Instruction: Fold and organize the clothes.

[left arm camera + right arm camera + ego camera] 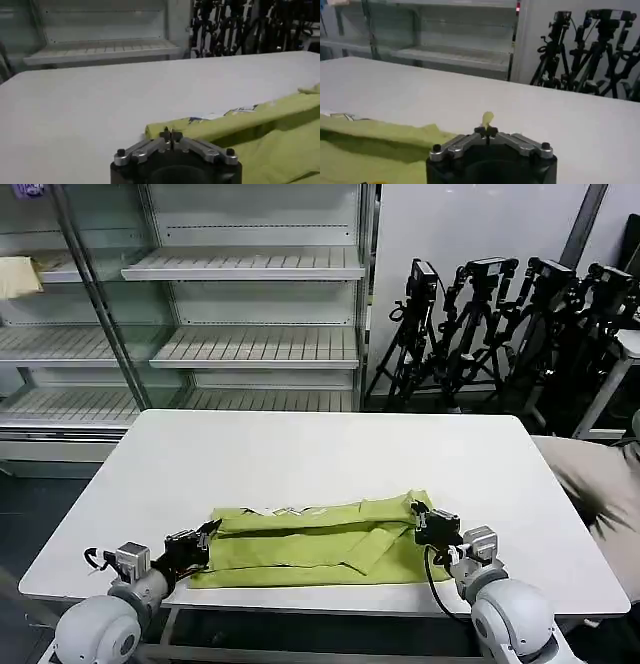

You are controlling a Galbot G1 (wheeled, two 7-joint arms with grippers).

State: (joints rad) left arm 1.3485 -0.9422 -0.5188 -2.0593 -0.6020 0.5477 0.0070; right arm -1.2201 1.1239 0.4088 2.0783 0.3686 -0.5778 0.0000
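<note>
Thin floppy shirt (310,544); we see left gripper (207,531) and right gripper (418,515) pinching its side edges, good hold points.

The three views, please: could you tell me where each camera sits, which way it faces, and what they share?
Head view: high on the robot, looking down at the white table; both arms show, left pincer and right pincer at the ends of the lime yellow-green T-shirt.
Left wrist view: low behind the left pincer, facing the shelves.
Right wrist view: behind the right pincer, pinching fabric.
All share the T-shirt.
</note>
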